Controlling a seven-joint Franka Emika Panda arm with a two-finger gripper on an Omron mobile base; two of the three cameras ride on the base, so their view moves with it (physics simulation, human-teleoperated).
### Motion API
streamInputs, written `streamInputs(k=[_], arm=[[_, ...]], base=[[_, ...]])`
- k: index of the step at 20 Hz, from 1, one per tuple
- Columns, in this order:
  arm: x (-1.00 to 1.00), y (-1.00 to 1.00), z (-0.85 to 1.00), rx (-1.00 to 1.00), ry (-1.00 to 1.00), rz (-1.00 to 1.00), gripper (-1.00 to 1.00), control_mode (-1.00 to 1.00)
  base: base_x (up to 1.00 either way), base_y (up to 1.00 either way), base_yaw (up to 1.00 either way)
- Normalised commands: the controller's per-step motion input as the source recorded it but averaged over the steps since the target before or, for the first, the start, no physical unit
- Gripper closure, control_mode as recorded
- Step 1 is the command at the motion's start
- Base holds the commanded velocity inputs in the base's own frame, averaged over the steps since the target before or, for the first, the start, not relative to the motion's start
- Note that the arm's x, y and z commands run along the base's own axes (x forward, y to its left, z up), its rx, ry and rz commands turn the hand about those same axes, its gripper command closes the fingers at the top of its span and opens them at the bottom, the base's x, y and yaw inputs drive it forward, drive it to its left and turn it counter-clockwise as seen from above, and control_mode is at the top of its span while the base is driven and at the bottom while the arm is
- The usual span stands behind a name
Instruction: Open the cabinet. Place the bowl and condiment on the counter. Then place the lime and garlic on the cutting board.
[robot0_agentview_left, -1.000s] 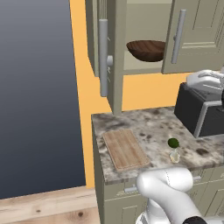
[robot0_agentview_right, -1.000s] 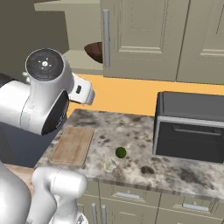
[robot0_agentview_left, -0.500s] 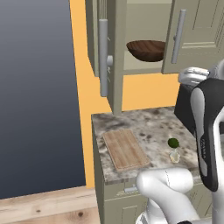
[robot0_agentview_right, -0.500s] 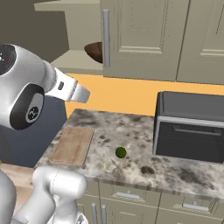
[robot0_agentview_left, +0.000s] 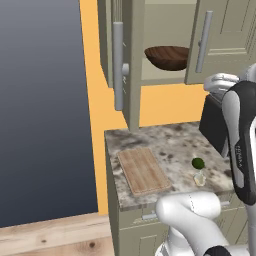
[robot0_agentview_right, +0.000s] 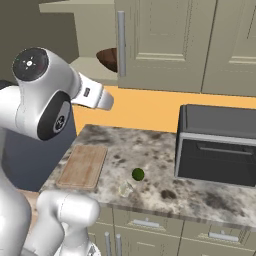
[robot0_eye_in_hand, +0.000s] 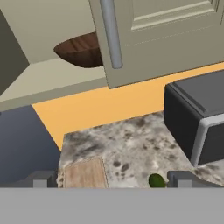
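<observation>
Grainy rounded wooden bowl (robot0_eye_in_hand: 83, 50) on cabinet (robot0_eye_in_hand: 166, 35) shelf, far ahead of gripper (robot0_eye_in_hand: 109, 180) (jaws spread, empty).

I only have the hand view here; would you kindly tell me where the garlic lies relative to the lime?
Observer: The garlic lies on the counter close to the lime, on the robot's side of it, off the cutting board.
Operator: Thank you. Is the board's whole surface bare?
Observer: Yes, the left base view shows nothing on it.
Operator: And how does the cabinet's left door stand?
Observer: The left door is swung wide, edge-on to the left base camera, with the bowl on the shelf beside it.
</observation>
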Motion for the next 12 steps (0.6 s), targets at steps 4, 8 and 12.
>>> streamInputs(k=[4, 8, 12], arm=[[0.01, -0.36, 0.02, -0.01, 0.00, 0.03, -1.00, -1.00], [0.09, -0.20, 0.20, -0.03, 0.00, 0.00, -1.00, -1.00], [0.29, 0.00, 0.23, -0.02, 0.00, 0.00, -1.00, -1.00]], base=[[0.00, 0.00, 0.00], [0.00, 0.00, 0.00], [0.00, 0.00, 0.00]])
